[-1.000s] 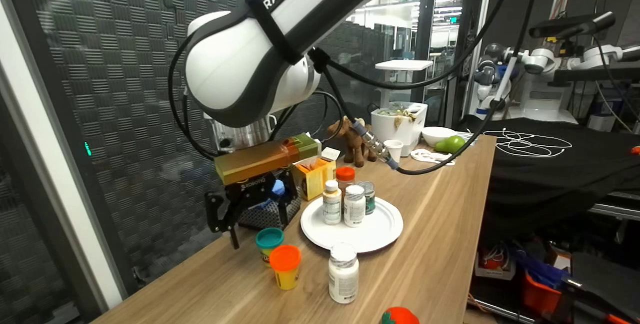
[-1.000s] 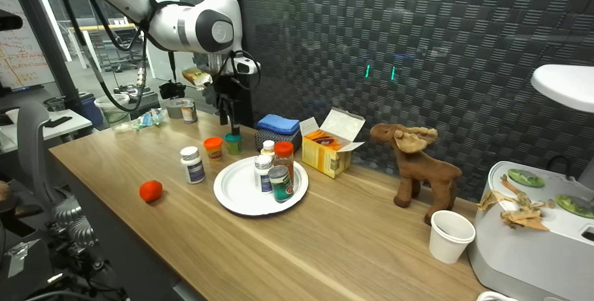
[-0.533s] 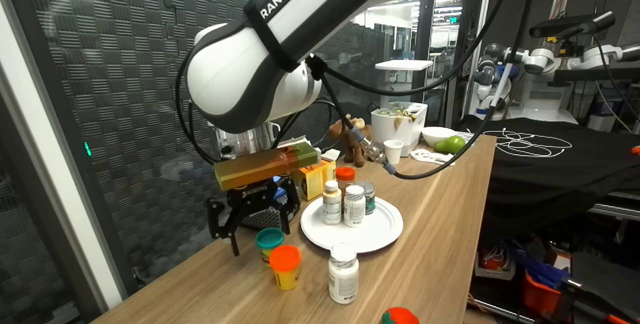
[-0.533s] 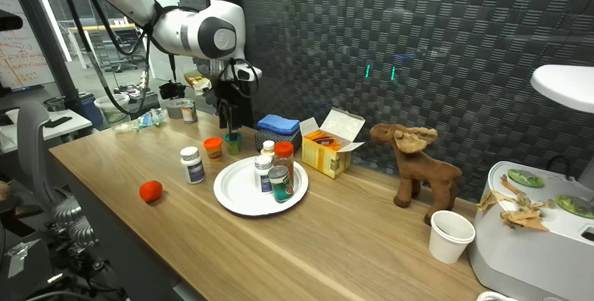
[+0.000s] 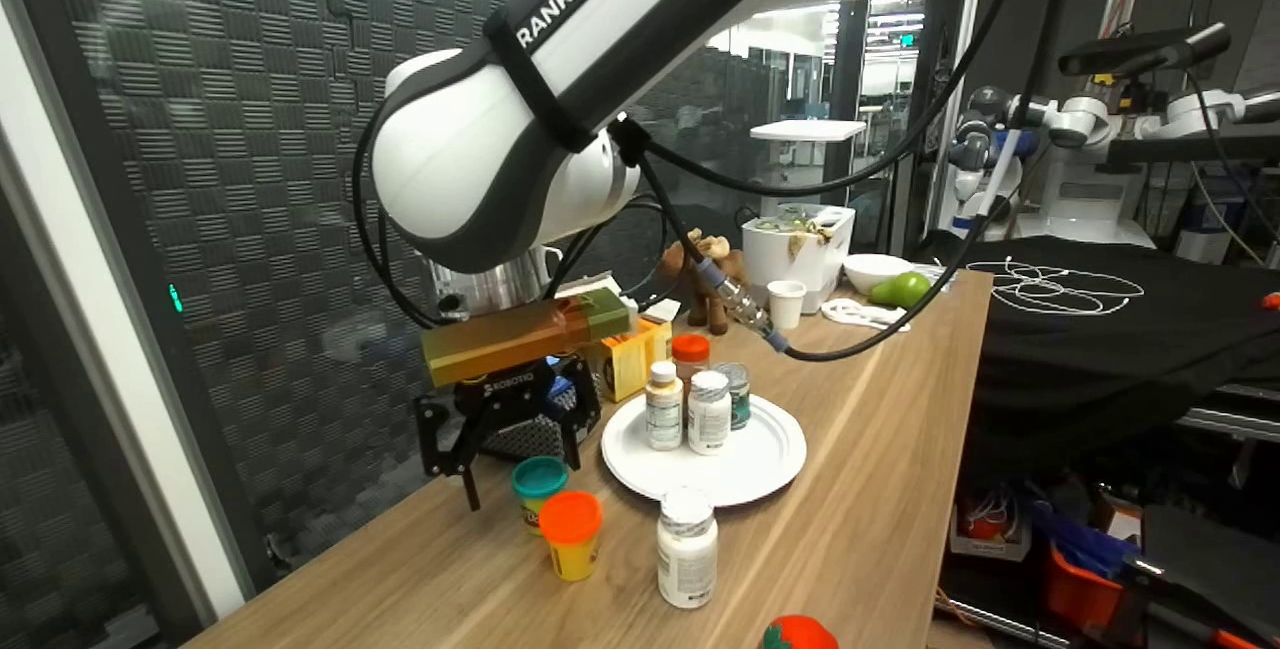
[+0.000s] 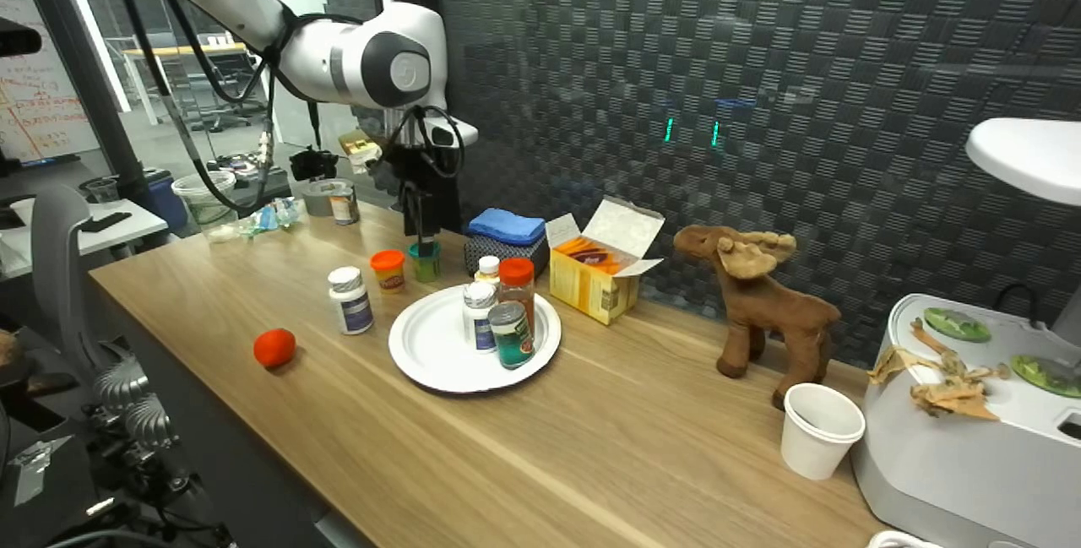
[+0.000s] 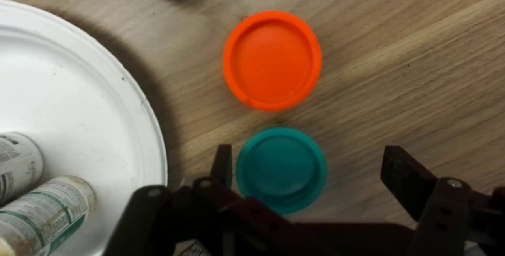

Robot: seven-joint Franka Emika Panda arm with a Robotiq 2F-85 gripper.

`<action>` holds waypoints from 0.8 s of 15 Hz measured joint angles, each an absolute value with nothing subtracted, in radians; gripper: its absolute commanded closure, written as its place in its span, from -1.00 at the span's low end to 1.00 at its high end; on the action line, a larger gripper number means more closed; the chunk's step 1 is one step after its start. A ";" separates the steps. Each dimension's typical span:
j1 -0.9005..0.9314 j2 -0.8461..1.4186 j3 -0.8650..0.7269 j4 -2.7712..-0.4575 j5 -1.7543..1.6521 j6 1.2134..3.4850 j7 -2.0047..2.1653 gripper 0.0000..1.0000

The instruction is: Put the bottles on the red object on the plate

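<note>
Wrist view: the jaws of the end effector are spread wide apart, and a teal-lidded tub is seen from above between them, much closer to one finger than to the other. Whether that finger is touched by the tub cannot be told. Just beside this tub, outside the jaws, an orange-lidded tub is seen. In both exterior views the two tubs are shown upright on the desk, near the rim of the plate.

Four bottles are carried upright on the plate in a close cluster: a slim white-capped bottle, a white bottle, a red-capped jar and a green jar with a grey lid. A lone white bottle is found upright on the desk itself, near the plate and the orange-lidded tub. Farther from the plate than that bottle, a round red object is seen on the desk, its green top shown in an exterior view.

Behind the plate, as seen in an exterior view, a yellow carton is stood with its flaps raised and orange contents exposed, just beside a dark patterned box on which a blue pad is laid. Farther along the desk, a brown moose toy and a white paper cup are placed, the cup close to a large white appliance.
</note>
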State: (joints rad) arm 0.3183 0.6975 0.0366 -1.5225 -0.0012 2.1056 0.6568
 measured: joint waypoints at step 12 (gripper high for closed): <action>0.327 0.721 0.017 -1.507 -0.020 2.085 0.764 0.45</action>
State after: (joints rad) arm 0.3274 0.7209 0.0167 -1.5067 -0.0203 2.0853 0.7638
